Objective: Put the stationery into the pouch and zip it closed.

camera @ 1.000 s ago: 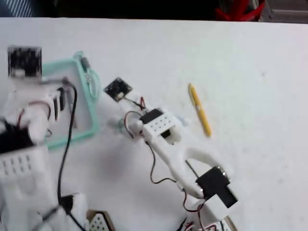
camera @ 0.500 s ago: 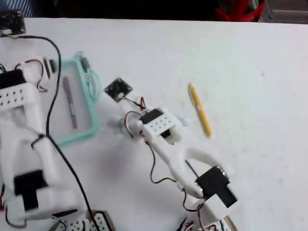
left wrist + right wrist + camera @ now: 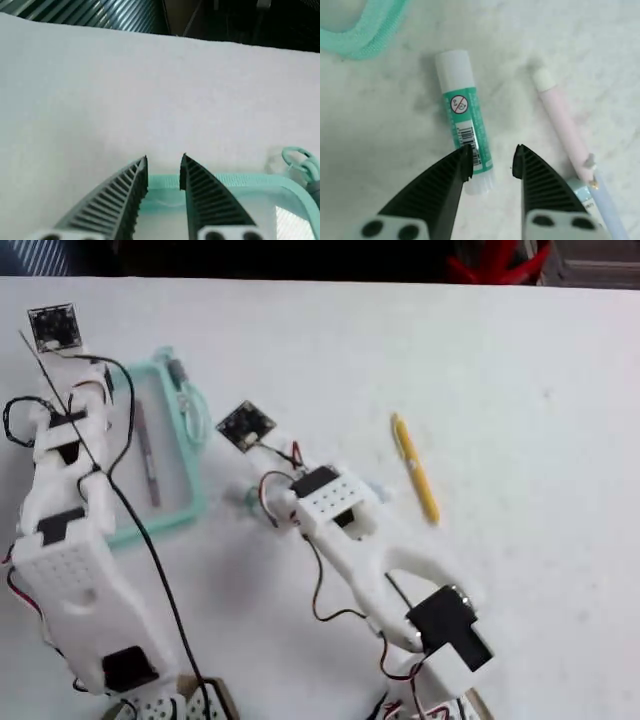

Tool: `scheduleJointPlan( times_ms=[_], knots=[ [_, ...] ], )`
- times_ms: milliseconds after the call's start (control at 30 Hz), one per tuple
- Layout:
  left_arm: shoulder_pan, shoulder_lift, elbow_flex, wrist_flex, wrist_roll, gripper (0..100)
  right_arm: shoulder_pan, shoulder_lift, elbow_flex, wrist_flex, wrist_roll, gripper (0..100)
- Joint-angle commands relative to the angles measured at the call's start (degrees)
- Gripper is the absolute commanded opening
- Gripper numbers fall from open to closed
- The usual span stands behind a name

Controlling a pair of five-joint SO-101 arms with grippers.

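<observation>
White table (image 3: 520, 360), pouch (image 3: 192, 465) open near the left edge, grey pen (image 3: 148, 460) inside. The left gripper (image 3: 163, 162) has swung back to the pouch's far rim, fingers apart and empty. So one item's in. The right gripper (image 3: 491, 155), parted, hangs over the glue stick (image 3: 462, 125), probably next.

On the green label of the glue stick (image 3: 465, 131), a round red prohibition sign (image 3: 459, 104) beside a barcode (image 3: 468, 136)

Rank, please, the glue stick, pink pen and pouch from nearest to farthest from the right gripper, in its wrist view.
1. Glue stick, at the tips of the right gripper.
2. Pink pen, beside one finger.
3. Pouch, beyond the glue stick's far end.
</observation>
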Motion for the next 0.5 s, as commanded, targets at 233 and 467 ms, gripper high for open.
scheduleJointPlan(
  times_ms=[233,467],
  knots=[
    [-2.0,17.4,-37.7,29.4,-3.4,16,-0.1,-1.0,-0.3,-0.7,-0.4,13.4],
    [-1.8,32.6,-72.3,59.6,-15.0,18,-0.1,-1.0,-0.3,-0.6,-0.4,13.4]
  ],
)
